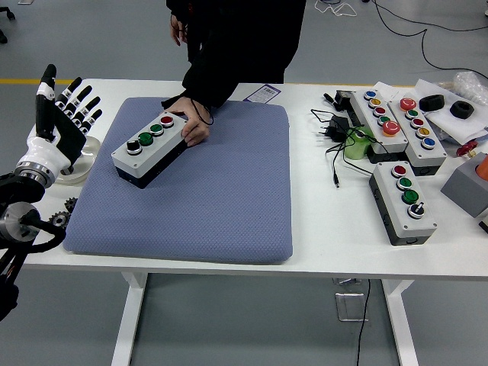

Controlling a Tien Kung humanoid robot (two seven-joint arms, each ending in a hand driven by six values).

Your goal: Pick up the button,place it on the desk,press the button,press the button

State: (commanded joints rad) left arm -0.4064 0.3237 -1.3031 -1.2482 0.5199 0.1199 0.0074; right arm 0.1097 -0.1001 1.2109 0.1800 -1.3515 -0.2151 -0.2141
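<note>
head view: a person's hand (194,130) grips the button box (149,147) near the mat's (198,198) 11 o'clock corner. left hand (65,114), fingers spread, stands upright at the bench's (320,236) 9 o'clock edge, holding nothing.

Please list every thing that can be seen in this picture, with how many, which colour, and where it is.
button box: 1, grey with black, green, green and red controls, on the mat's far left part, lying at an angle
mat: 1, blue-grey, middle of the table
table: 1, white
other button boxes: 3, grey, on the table's right side
power adapter with cable: 1, black, right of the mat
green object: 1, beside the cable; what it is cannot be told
gears: dark, few, at the mat's left edge
person's hand: 1, holding the button box's far end
left robot hand: 1, black and white, fingers spread, raised at the table's left edge
</note>
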